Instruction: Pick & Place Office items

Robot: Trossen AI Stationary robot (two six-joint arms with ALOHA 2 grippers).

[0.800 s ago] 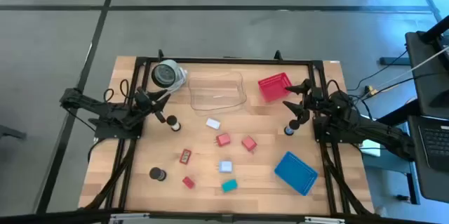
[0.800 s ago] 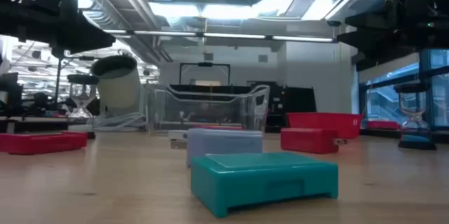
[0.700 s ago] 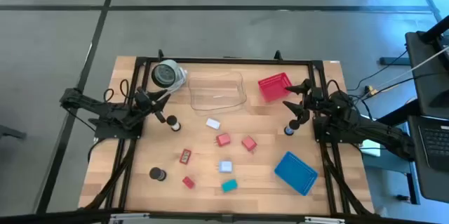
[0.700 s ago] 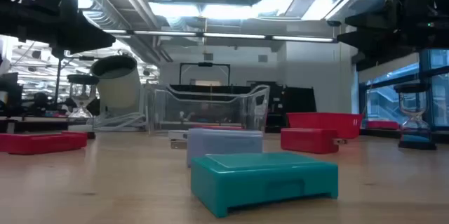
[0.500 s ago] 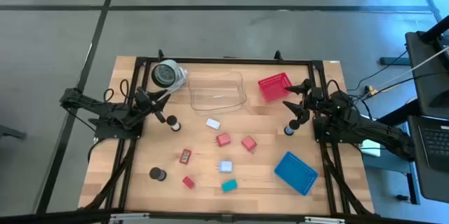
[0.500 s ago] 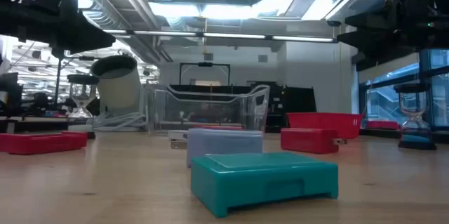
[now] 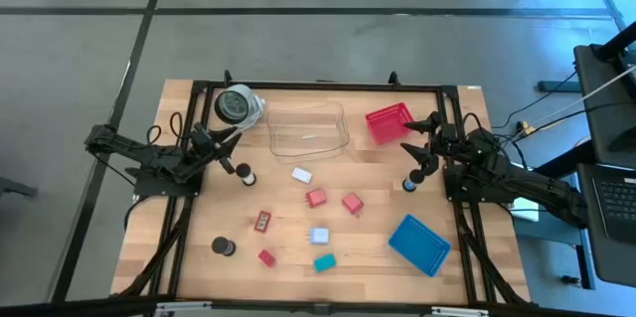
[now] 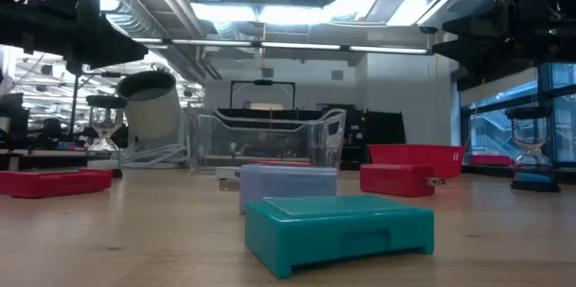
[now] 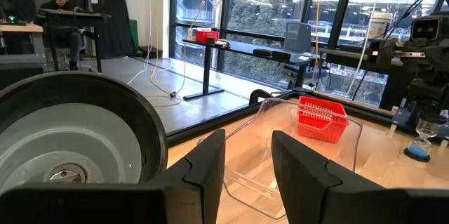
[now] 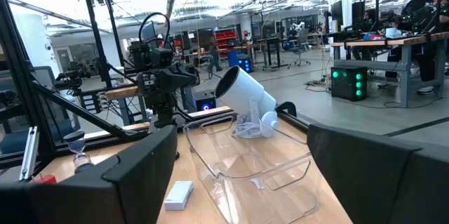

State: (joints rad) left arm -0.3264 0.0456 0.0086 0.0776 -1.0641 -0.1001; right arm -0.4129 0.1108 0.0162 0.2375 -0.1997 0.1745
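Office items lie scattered over the middle of my table (image 7: 199, 228), none yet lifted: nearest me a teal block (image 7: 325, 262), a pale-blue one (image 7: 319, 236) and small red pieces (image 7: 262, 222), farther out two red blocks (image 7: 317, 198) and a white one (image 7: 301, 174). I judge the picking not begun. My right gripper (image 7: 415, 148), fingers spread and empty, hangs beside the red mesh basket (image 7: 388, 121); my left gripper (image 7: 227, 148) is partly open and empty. I would descend squarely over one block, clear of its neighbours. Beyond stand a clear tray (image 7: 308, 130) and a round black-and-silver object (image 7: 236, 105); a blue lid (image 7: 418, 244) lies to the right.
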